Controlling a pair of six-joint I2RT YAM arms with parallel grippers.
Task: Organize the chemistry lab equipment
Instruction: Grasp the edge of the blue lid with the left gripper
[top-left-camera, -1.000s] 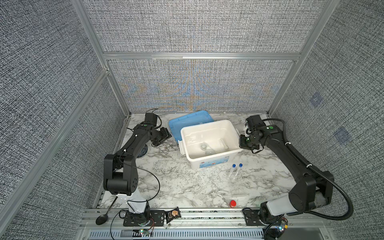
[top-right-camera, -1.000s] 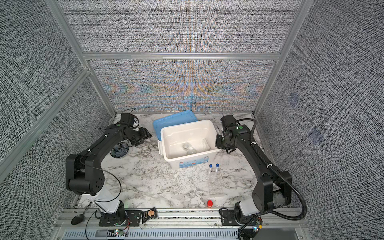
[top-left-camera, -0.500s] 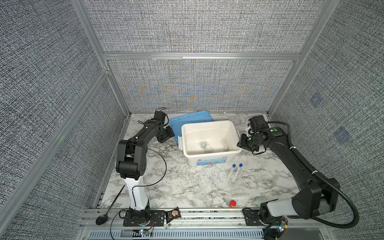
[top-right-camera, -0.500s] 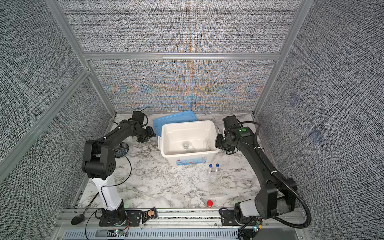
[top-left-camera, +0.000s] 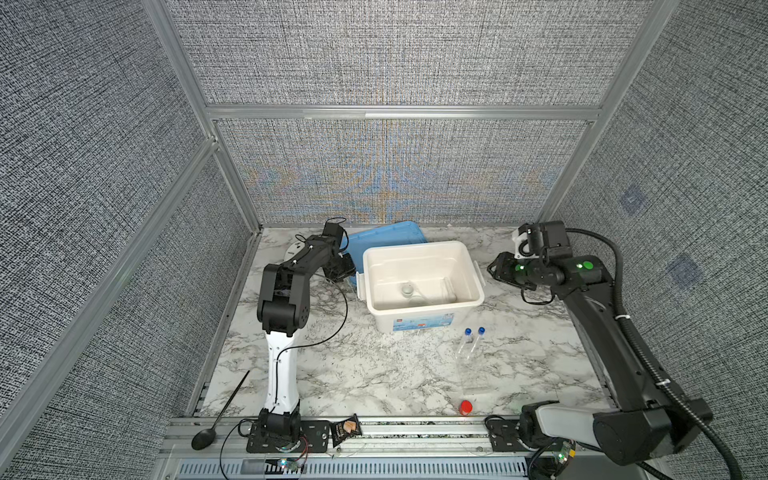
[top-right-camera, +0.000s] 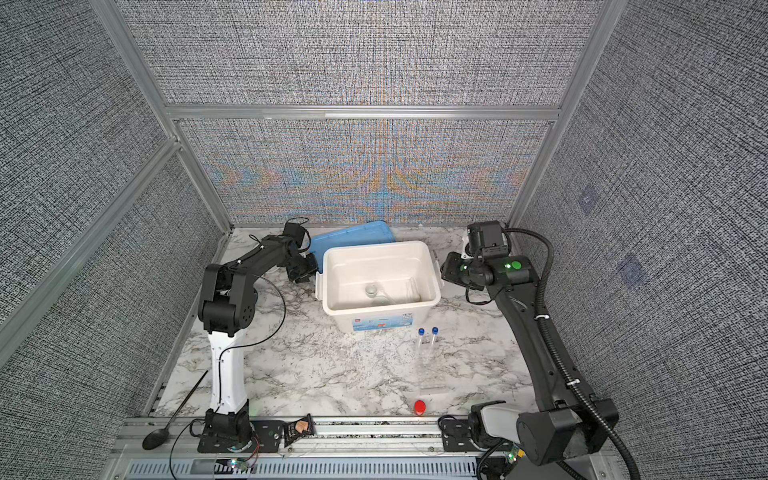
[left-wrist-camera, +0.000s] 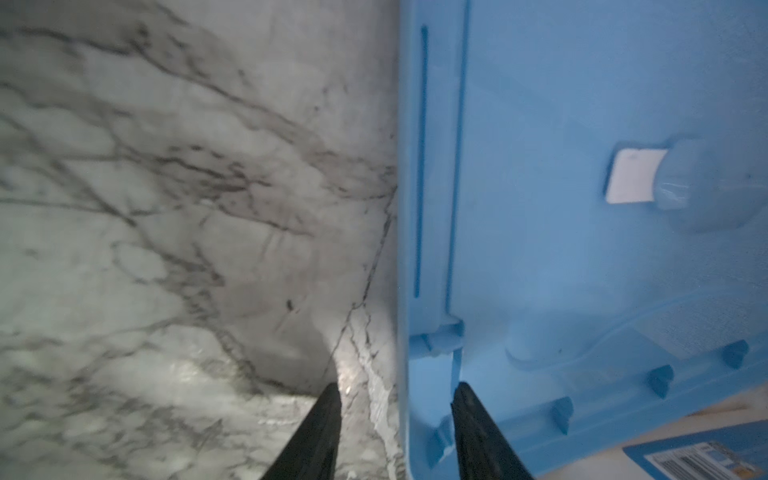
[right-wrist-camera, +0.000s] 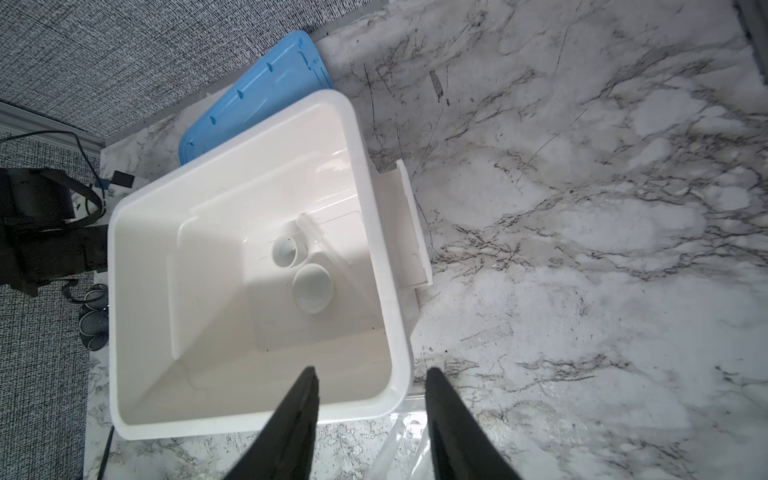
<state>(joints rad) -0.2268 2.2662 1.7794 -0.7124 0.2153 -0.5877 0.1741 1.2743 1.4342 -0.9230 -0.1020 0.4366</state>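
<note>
A black spoon (top-left-camera: 220, 415) lies on the front-left rail. The left jaws stand apart over the blue lid (top-left-camera: 386, 237), with its rim between them and nothing gripped. Against the lid, the white bin (top-left-camera: 419, 320) holds some clear lab vessels (right-wrist-camera: 313, 289). On the tabletop (top-left-camera: 374, 374) before the bin, two blue-capped tubes (top-left-camera: 468, 332) lie side by side, caps towards it. Just right of the bin, the right jaws hang apart, empty.

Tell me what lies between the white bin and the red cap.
The two blue-capped tubes lie there side by side, shown in both top views.
</note>
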